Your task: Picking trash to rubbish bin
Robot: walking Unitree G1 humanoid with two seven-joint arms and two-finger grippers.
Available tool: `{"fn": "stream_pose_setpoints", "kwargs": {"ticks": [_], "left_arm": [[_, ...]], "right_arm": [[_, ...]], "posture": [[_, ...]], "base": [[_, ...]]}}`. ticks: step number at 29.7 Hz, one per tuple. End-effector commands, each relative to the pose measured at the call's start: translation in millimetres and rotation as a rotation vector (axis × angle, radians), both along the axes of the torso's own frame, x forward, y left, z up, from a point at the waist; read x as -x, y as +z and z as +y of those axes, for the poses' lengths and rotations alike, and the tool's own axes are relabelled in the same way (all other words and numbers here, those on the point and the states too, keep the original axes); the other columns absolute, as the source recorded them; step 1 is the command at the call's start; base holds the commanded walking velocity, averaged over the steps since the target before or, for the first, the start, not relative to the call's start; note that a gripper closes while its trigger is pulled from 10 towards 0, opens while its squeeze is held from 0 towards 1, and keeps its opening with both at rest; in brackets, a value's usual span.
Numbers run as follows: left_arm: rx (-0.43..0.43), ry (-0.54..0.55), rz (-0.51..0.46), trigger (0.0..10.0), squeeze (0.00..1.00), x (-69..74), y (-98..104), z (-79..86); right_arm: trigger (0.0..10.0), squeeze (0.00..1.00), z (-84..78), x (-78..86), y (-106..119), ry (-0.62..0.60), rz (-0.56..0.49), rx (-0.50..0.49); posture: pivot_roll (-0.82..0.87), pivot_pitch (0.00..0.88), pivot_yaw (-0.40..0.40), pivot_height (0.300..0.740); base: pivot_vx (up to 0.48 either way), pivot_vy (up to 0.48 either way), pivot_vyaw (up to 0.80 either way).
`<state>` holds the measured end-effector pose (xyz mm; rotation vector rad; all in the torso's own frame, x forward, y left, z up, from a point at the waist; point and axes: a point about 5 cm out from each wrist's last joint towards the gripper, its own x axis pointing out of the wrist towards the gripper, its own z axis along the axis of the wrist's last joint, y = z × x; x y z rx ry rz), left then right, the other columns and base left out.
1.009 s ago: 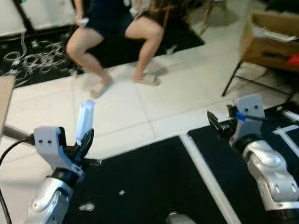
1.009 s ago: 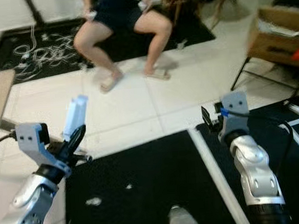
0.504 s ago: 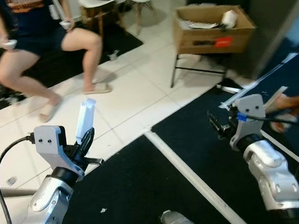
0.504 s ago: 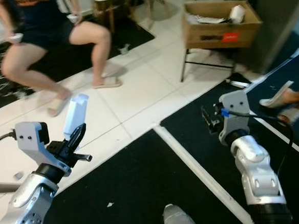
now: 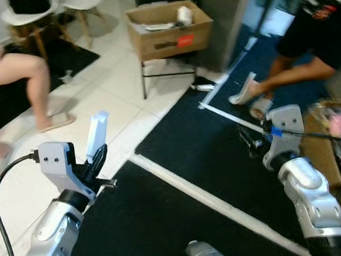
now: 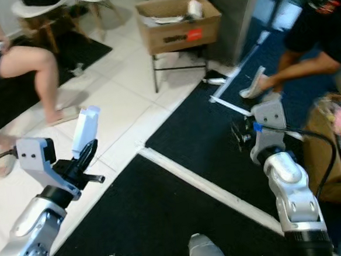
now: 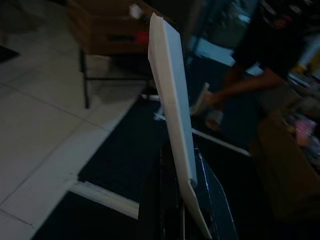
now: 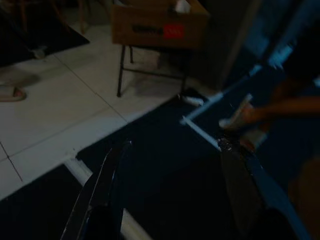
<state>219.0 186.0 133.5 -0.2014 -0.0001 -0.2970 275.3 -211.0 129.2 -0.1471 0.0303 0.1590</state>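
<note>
- Left gripper [image 5: 96, 159] pinches an upright white carton [image 5: 96, 135].
- Right gripper [image 8: 172, 192] spread over black mats [image 5: 207, 154] on white tiles [image 5: 122, 102].
- Cardboard box [image 5: 166, 28] on a stand; 2 people nearby.

— Where did everything sit?
— The left gripper [image 5: 100, 162] was raised at the robot's left, clamping a slim white box-like piece of trash [image 5: 96, 135] that stood upright above it. The right gripper [image 5: 249, 144], fingers apart, was at the right over the black floor mat [image 5: 219, 154].
— And further off?
— An open brown cardboard box [image 5: 169, 28] rested on a black metal stand [image 5: 170, 75] ahead. A seated person [image 5: 20, 74] was at far left, another person [image 5: 305, 42] at far right.
</note>
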Motion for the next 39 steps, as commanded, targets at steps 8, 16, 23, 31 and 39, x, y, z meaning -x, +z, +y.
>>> {"fn": "stream_pose_setpoints", "kwargs": {"ticks": [8,16,23,31,39], "left_arm": [[-0.012,-0.007,-0.002,10.0,0.0,1.1,1,2.0],[-0.022,0.001,0.001,10.0,0.0,1.5,0,5.6],[-0.028,0.003,0.01,10.0,0.0,0.9,-1,8.7],[-0.056,0.01,0.018,10.0,0.0,0.2,-1,9.2],[-0.053,0.016,0.014,10.0,0.0,0.3,-2,9.4]], "right_arm": [[10.0,0.0,1.6,0.9,1,0.0,0.002,-0.009],[10.0,0.0,5.1,0.1,1,0.007,-0.002,-0.021],[10.0,0.0,9.7,1.2,4,0.025,-0.02,-0.029],[10.0,0.0,14.4,1.4,5,0.061,-0.036,-0.003],[10.0,0.0,14.3,2.4,5,0.066,-0.035,-0.004]], "posture": [[-0.16,0.091,0.04,0.74],[-0.14,0.082,0.047,0.74],[-0.12,0.087,0.052,0.74],[-0.11,0.082,0.049,0.74],[-0.11,0.082,0.047,0.74]], "base": [[0.0,0.0,-0.8],[0.0,0.0,-0.8],[0.0,0.0,-0.79],[0.289,0.0,0.0],[0.48,0.0,0.0]]}}
